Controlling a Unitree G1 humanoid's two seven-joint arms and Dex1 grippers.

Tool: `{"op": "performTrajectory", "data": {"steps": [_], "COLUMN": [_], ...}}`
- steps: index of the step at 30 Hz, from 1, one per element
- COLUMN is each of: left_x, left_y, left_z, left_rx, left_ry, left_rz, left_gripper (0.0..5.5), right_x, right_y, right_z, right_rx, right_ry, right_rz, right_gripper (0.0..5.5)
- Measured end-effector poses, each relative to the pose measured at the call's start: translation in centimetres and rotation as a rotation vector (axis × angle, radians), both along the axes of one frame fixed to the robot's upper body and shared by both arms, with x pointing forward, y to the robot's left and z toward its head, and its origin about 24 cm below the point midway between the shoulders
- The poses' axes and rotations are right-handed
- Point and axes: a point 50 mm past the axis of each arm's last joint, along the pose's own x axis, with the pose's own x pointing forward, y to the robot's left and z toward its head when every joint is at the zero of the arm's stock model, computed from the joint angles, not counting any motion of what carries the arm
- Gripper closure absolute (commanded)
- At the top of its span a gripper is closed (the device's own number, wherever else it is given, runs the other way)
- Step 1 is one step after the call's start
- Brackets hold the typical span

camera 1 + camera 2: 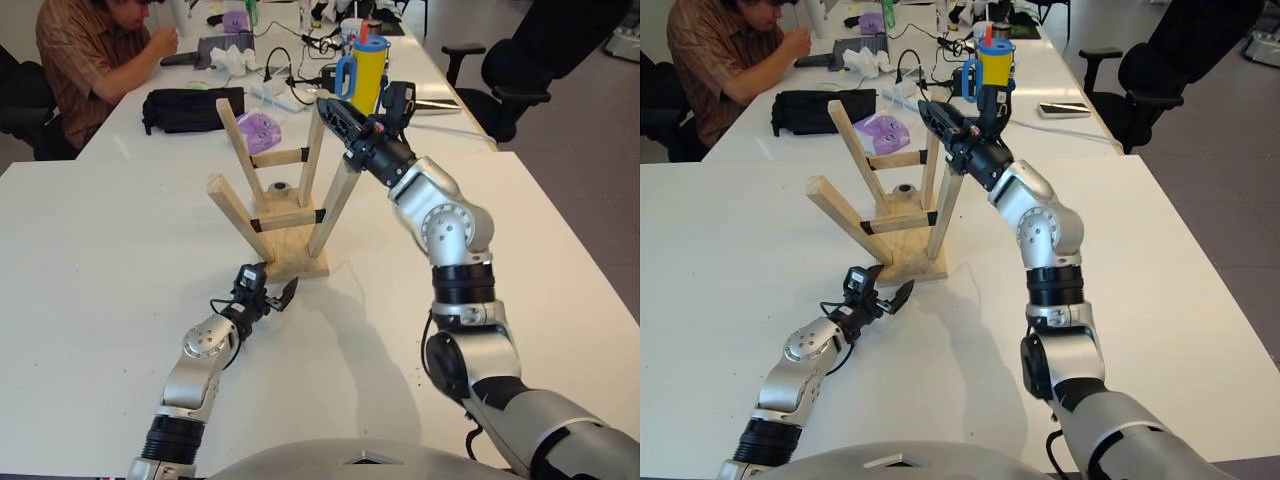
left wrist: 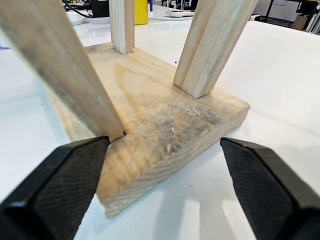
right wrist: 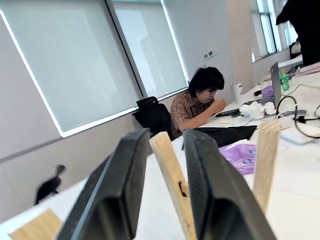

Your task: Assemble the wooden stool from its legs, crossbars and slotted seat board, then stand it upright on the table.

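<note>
Far back at ten o'clock on the broad white counter, a flat black zipped pouch, well apart from the work. Near the middle, at six o'clock of the stool, the left pincer: released, spread wide to either side of the near corner of the pale rectangular wooden seat board, apparently pressing on nothing. Likely parked there to catch or steady that corner once the board begins to lift. Just beyond it, the light pine stool itself, upside down: seat board down on the counter, four square wooden legs splayed upward, two short wooden crossbars bridging them at dark joints. Looks fully put together, so judged to be at the last step, with only the flip onto its feet left. At one o'clock of the board, the right pincer, up at the top end of the rear right leg; clenched on it or merely set about it, cannot tell. High hold probably chosen for leverage, to tip the whole frame over about a seat edge. Farther off at one o'clock, a tall yellow cylindrical bottle with a blue handle, close enough behind the arm to be knocked in a wide swing.
</note>
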Motion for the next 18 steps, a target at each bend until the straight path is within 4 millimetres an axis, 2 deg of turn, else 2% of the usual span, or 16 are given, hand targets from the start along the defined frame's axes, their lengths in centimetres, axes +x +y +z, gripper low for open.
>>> {"op": "performTrajectory", "data": {"steps": [5,8,10,13,15,16,18], "left_x": [-0.1,-0.2,-0.2,-0.5,-1.1,-1.7,-3.4], "left_y": [0.0,0.3,0.7,0.6,0.6,1.0,2.6], "left_z": [-0.2,-0.1,1.3,4.5,5.7,6.2,6.0], "left_rx": [0.001,-0.022,-0.035,-0.016,-0.011,-0.003,0.051], "left_ry": [0.013,-0.029,-0.134,-0.338,-0.411,-0.448,-0.47], "left_rz": [0.0,0.053,0.091,0.052,0.033,0.041,0.104], "left_gripper": [1.34,1.34,1.34,1.34,1.34,1.34,1.34], "right_x": [-0.3,-0.4,-0.3,-1.0,-1.4,-1.7,-2.1], "right_y": [-0.2,-2.0,-4.1,-6.5,-7.5,-8.1,-10.1], "right_z": [-0.4,-0.2,-0.3,1.7,2.4,2.0,-1.1], "right_rx": [-0.008,0.094,0.115,0.178,0.174,0.155,0.058], "right_ry": [-0.04,-0.033,-0.01,-0.062,-0.084,-0.075,0.021], "right_rz": [-0.027,-0.077,-0.145,-0.239,-0.282,-0.309,-0.425], "right_gripper": [4.24,4.24,4.24,4.24,4.24,4.24,4.24]}}
